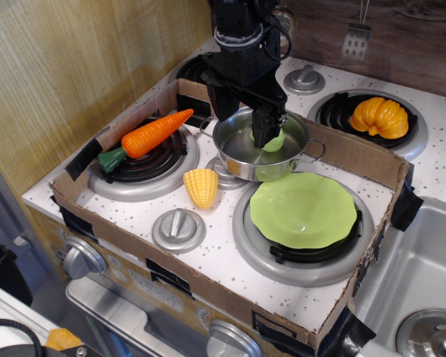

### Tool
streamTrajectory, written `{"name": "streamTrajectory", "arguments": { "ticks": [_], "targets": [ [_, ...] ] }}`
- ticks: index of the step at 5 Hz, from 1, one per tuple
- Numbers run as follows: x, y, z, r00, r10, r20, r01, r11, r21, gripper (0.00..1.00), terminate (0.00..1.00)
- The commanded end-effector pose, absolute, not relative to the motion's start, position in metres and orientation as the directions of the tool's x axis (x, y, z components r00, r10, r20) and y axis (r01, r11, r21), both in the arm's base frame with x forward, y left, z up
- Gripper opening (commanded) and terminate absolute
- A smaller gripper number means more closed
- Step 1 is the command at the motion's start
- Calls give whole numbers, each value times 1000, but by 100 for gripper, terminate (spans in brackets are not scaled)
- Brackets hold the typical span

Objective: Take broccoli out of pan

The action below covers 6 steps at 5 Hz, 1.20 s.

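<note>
Your gripper [262, 134] hangs low over the pan [261, 144], its dark fingers reaching down inside the rim. The broccoli [276, 140] sits in the pan, and a good part of it shows, mostly to the right of the nearer finger, which covers its middle. You cannot tell from this view whether the jaws are clenched on it or merely set around it; the far finger and any gap are hidden behind the arm.

What matters for the coming move: the broccoli lies directly at the jaws, touching or nearly touching the visible finger, slightly toward the plate side. It is a rounded lump with no clear long axis showing, so the angle of approach probably counts for little. Judging by where things lie, the lift has not yet happened.

If the jaws have it, the way out is straight up past the steel wall, then away. The green plate [303, 210] lies just beside the pan on the near side, with bare desk [230, 260] in front inside the cardboard border; the corn [201, 187] and carrot [145, 137] lie to the left.
</note>
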<state>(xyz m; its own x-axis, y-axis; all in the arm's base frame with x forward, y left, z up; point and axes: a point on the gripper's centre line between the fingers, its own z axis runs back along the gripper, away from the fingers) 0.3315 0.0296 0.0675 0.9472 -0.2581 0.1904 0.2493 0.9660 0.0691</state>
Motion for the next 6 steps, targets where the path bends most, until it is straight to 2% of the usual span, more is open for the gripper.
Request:
{"name": "streamTrajectory", "arguments": {
  "ticks": [1,6],
  "targets": [
    [346,29,72,935,-279,220,272,960,60,100,0],
    [359,25,53,918,-307,251,309,951,32,100,0]
  ]
}}
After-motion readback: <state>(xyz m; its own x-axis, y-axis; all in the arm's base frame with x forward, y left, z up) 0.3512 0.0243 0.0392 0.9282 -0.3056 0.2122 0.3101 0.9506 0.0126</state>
